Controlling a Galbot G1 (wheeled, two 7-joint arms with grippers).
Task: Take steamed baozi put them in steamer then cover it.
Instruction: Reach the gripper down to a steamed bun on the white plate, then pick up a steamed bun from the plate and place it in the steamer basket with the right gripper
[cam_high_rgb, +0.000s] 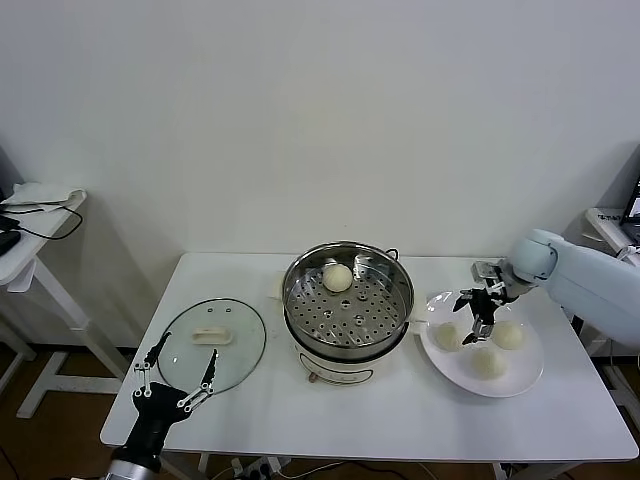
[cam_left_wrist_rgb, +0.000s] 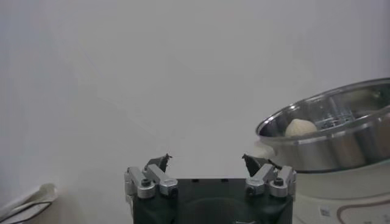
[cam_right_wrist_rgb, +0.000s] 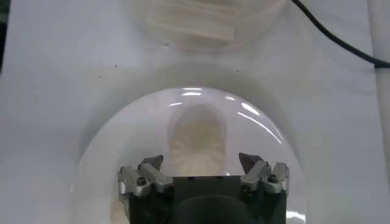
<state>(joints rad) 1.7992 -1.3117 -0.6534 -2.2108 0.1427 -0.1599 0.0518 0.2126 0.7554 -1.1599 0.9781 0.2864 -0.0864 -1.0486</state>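
Our right gripper (cam_high_rgb: 476, 314), jaws wide, hangs over the white plate (cam_high_rgb: 530, 372), above three steamed baozi (cam_high_rgb: 487, 362). A fourth sits in the steamer (cam_high_rgb: 348, 300). Our left gripper (cam_high_rgb: 178, 378) waits wide at the white table's (cam_high_rgb: 300, 410) near-left edge.

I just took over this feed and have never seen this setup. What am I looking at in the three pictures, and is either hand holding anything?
It is a two-armed robot at a white table. The wide picture comes from its head, looking down; the other two come from cameras on its wrists.

In the middle stands the steamer, open, with one baozi on its perforated tray. To its left lies the glass lid. To its right is a white plate with three baozi.

The right hand hangs open over the plate, holding nothing; its wrist picture shows a bun ahead of its open fingers. The left hand waits open and empty at the table's front edge by the lid; its wrist picture shows the steamer side-on.
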